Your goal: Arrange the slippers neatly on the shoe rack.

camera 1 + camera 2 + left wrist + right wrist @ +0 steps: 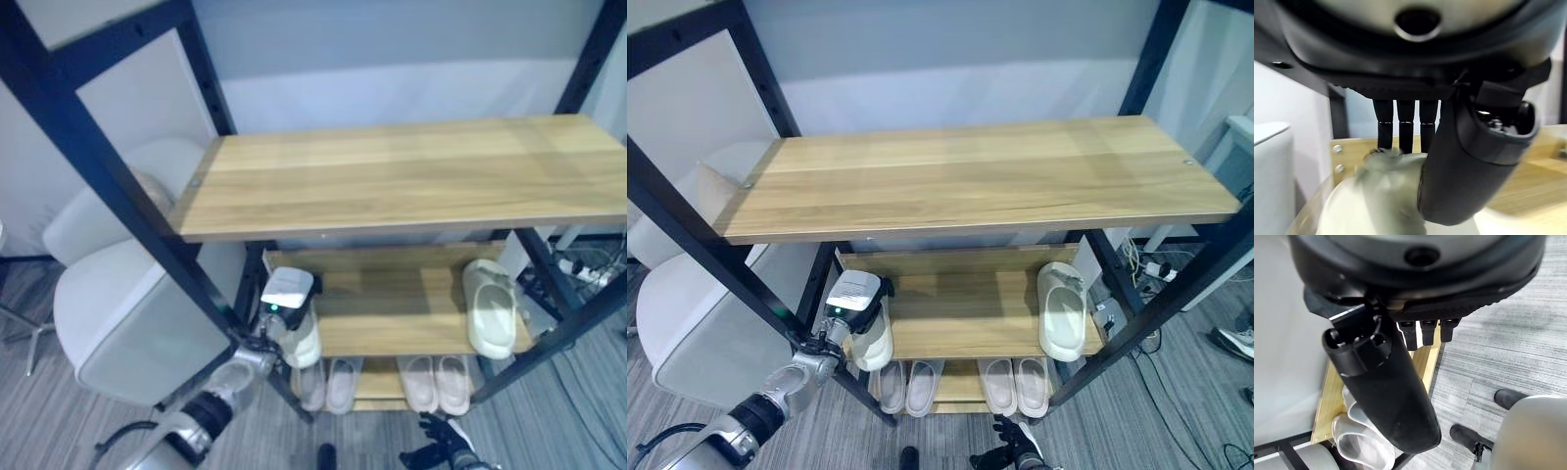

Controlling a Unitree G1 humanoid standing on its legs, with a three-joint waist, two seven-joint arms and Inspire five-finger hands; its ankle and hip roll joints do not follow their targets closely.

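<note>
The rack has a wide wooden top board [411, 176] and a middle shelf [392, 304]. My left hand [277, 326] is closing on a cream slipper [306, 345] at the left end of the middle shelf; its thumb [1464, 161] and fingers curl over the slipper [1376, 200]. A matching cream slipper [490, 308] lies at the shelf's right end. Two pale pairs [328, 384] [436, 384] stand side by side on the bottom shelf. My right hand [441, 452] hangs open low in front of the rack, holding nothing.
A white chair [118, 313] stands close to the rack's left side. Black frame posts [147, 235] cross in front of the shelves. Cables and a power strip [588, 269] lie on the floor at the right. A person's shoe [1234, 341] is at the far right.
</note>
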